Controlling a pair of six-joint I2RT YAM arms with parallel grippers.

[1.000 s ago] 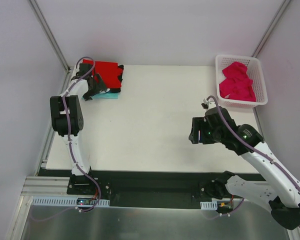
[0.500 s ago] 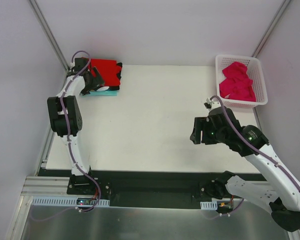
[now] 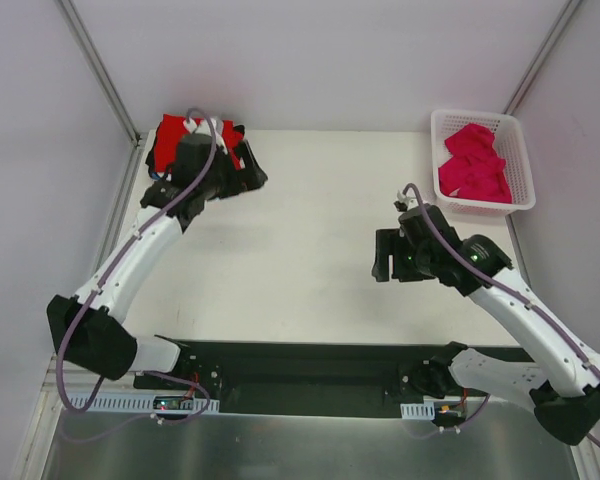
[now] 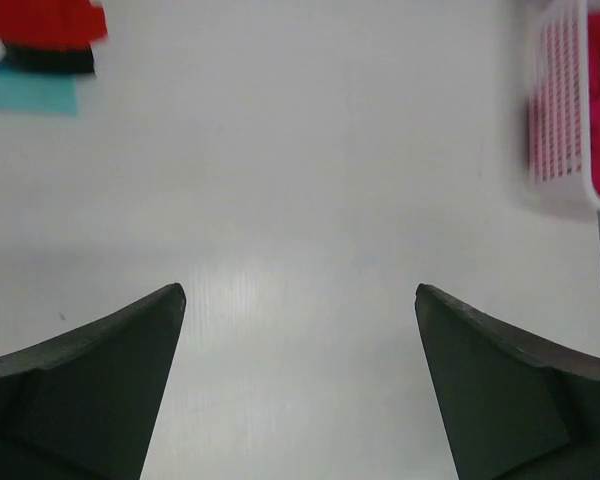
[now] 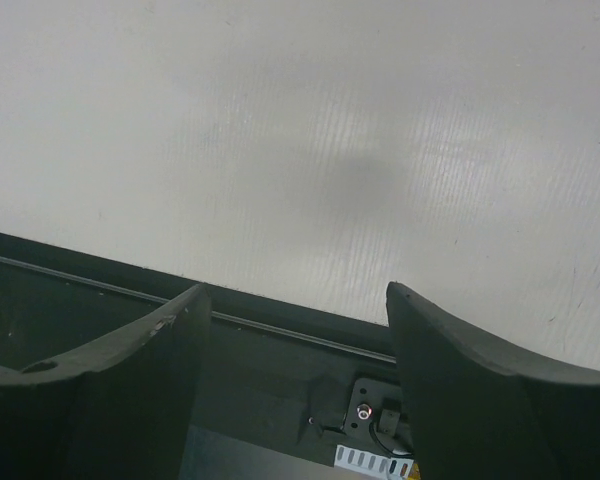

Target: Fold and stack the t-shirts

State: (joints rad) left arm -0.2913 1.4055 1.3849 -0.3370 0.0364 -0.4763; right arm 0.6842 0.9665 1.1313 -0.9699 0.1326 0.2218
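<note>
My left gripper has just swung up off the red shirt in the back left corner, jaws wide with nothing in them. I reckon that one's folded and stacked. The right gripper hangs open and empty over the white table. The pink shirts wait in the basket. Plain white walls all around.

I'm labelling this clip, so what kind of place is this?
Probably a robot lab cell: white table boxed in by plain panels, left arm and right arm bolted at its edge.
</note>
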